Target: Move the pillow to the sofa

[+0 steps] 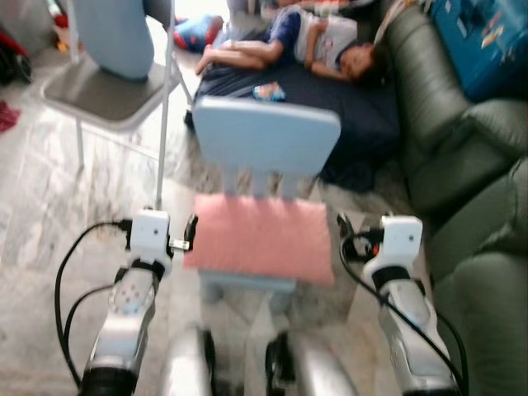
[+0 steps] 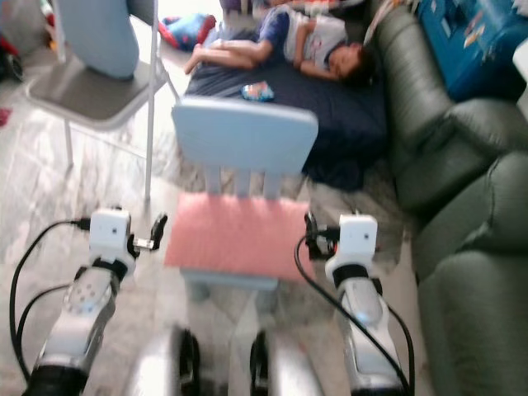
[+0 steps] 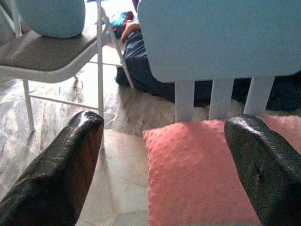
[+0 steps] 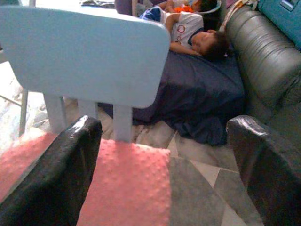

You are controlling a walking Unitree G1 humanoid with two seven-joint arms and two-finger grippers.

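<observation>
Pink flat square fabric pillow [image 1: 262,238] lies on small light-blue plastic chair's [image 1: 266,136] seat, betw. both claws. Left claw [image 1: 187,234] at its left edge, right claw [image 1: 346,230] at right edge, both spread open; dark green sofa [image 1: 462,157] off to the right.

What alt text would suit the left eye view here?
A pink pillow lies on a small light-blue chair, with the left end effector and right end effector open at either side. Beyond, a person lies on a dark mattress beside a green sofa.

You get soft daylight from the far end of the room, glaring on the pale floor [image 1: 49,198]. Both head views are motion-blurred throughout; the wrist views are sharper, with near fingers [image 3: 56,174] shaded.
</observation>
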